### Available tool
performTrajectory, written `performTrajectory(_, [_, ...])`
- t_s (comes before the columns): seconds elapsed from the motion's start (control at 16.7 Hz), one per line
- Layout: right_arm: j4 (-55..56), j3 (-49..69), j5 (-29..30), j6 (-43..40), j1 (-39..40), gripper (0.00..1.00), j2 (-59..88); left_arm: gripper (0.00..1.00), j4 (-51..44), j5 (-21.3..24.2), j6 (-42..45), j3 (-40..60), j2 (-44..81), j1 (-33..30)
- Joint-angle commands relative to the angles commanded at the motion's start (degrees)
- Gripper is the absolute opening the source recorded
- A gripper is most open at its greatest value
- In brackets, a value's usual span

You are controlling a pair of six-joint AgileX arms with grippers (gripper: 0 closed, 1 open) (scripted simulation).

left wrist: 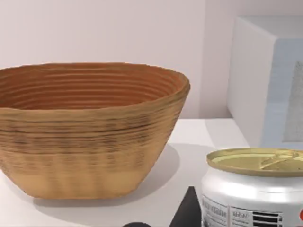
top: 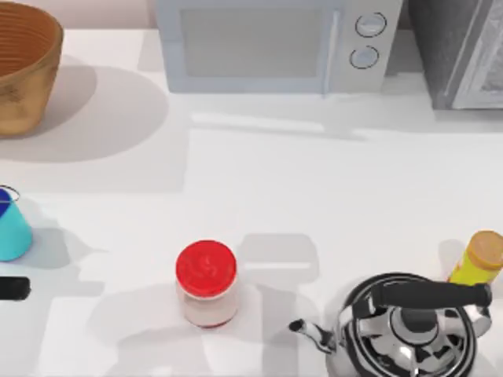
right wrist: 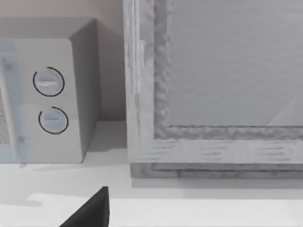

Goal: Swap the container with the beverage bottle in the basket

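Note:
The brown woven basket (top: 23, 63) stands at the table's far left corner; the left wrist view faces its ribbed wall (left wrist: 85, 142) and what shows of its inside holds nothing. The beverage bottle (left wrist: 255, 189), white with an olive-gold top, stands very close in that view, right beside a dark part of my left gripper (left wrist: 187, 213). The cyan container (top: 11, 226) with its dark blue rim stands on the table at the left edge, in front of the basket. A dark piece of my left arm (top: 12, 289) shows just nearer than it. A dark part of my right gripper (right wrist: 90, 210) is parked facing the back wall.
A microwave (top: 267, 43) sits at the back centre, with a grey cabinet (top: 464, 51) to its right. A red-lidded jar (top: 206, 283) stands front centre. At the front right are a chrome kettle (top: 409, 326) and a yellow bottle (top: 479, 259).

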State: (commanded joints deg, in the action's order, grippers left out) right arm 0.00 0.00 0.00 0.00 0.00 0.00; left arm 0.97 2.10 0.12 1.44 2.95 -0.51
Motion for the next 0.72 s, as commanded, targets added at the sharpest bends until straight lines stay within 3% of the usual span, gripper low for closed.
performTrajectory(0.72, [0.0, 0.0, 0.0, 0.0, 0.0, 1.00, 0.0, 0.00, 17.1, 25.3, 0.7, 18.6, 36.9, -9.6])
